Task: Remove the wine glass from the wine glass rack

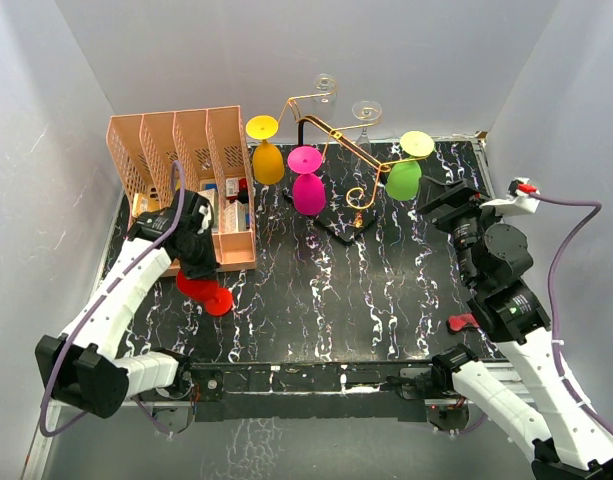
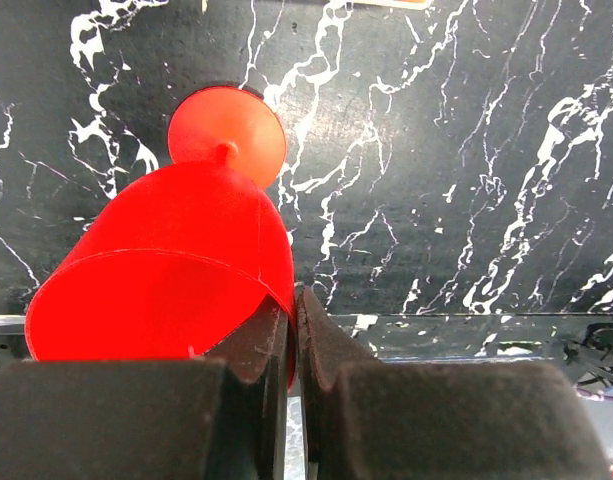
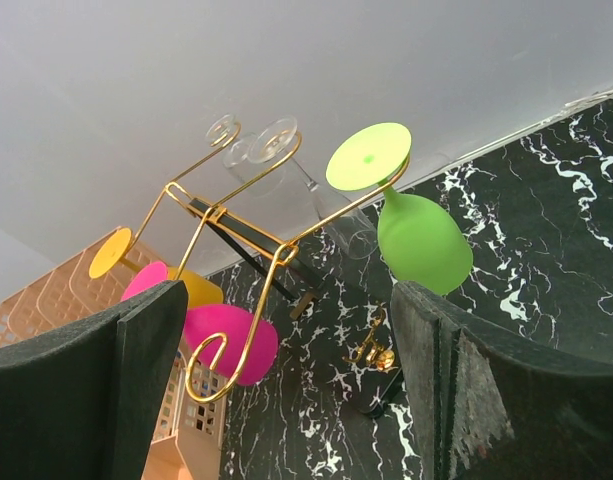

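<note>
Down at the left, off the wine glass rack [image 1: 338, 140] and well apart from it — the red wine glass [image 1: 204, 290], upright or nearly so, low over the black marbled table [image 1: 316, 300], just in front of the peach file organiser [image 1: 176, 150]. Pinched at the rim by the left gripper [image 1: 199, 265], fingers [image 2: 256, 350] clenched tight on the red wall. Foot [image 2: 226, 135] low against the marble; touching or not, cannot tell.

Over to the right: right gripper [image 1: 444, 203] spread wide, grasping nothing, pointed toward the rack. Framed between its fingers [image 3: 106, 380] in the wrist view — the green glass [image 3: 423, 240], hanging bowl-down by its foot from a gold arm. Hanging likewise, a magenta glass [image 1: 308, 190] and a yellow glass [image 1: 267, 160]. At the back of the rack, two clear glasses [image 1: 364, 110].
</note>
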Robot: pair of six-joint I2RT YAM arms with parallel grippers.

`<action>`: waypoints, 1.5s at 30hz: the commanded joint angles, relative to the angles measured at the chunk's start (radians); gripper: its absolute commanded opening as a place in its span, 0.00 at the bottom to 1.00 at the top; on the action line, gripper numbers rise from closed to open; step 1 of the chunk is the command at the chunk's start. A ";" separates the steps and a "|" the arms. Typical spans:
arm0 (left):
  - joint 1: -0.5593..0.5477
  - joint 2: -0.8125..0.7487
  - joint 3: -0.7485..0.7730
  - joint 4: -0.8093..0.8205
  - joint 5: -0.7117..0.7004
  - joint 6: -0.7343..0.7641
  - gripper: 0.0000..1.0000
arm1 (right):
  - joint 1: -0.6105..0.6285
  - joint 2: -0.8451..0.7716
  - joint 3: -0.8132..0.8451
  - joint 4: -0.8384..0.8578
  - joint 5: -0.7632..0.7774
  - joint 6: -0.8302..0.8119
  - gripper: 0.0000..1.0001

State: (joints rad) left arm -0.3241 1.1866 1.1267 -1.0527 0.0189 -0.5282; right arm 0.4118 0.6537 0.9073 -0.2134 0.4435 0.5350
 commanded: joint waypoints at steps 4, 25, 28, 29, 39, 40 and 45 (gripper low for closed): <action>-0.001 0.036 0.047 -0.025 -0.037 0.063 0.09 | -0.001 0.000 0.026 0.031 0.007 -0.013 0.89; -0.001 -0.306 0.113 0.458 0.003 0.061 0.84 | -0.001 0.032 0.092 -0.152 -0.075 -0.032 0.89; -0.001 -0.314 0.116 0.586 0.013 0.039 0.89 | -0.001 0.063 0.142 -0.193 -0.099 -0.033 0.88; -0.001 -0.311 0.123 0.628 0.019 0.039 0.90 | -0.001 0.077 0.166 -0.212 -0.092 -0.033 0.88; -0.001 -0.276 0.074 1.066 0.012 0.085 0.94 | -0.001 0.298 0.373 -0.270 -0.124 -0.082 0.88; -0.001 -0.274 0.062 1.101 0.009 0.093 0.94 | -0.001 0.324 0.404 -0.275 -0.155 -0.082 0.88; -0.001 -0.286 -0.002 1.205 0.012 0.165 0.94 | -0.002 0.448 0.524 -0.272 -0.337 -0.051 0.88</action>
State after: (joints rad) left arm -0.3241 0.9165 1.1641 -0.0074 0.0299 -0.4404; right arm 0.4114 1.0504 1.3243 -0.5045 0.2600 0.4725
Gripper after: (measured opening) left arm 0.938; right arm 0.884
